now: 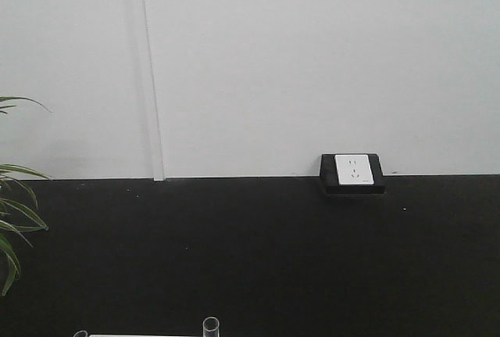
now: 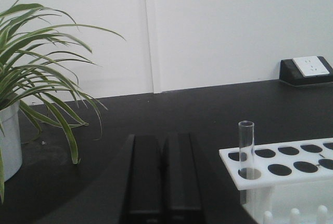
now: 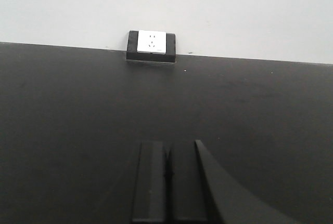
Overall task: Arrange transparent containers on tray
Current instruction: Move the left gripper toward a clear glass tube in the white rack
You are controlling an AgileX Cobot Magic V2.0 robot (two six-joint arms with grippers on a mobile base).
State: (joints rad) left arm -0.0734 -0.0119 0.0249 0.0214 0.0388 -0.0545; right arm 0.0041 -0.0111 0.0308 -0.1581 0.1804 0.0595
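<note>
Bench [image 2: 208, 104] lay open left of the rack [image 2: 294, 158]; two slim clear test tubes [image 2: 246, 146] stood upright, one at each end of it; left pincer [image 2: 162, 182] and right pincer [image 3: 166, 182] clenched, empty

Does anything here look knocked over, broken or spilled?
Nothing stands out. The two test tubes stand upright at opposite ends of the white rack and look intact as far as I can tell. The potted plant is upright, and no spill shows on the black table.
</note>
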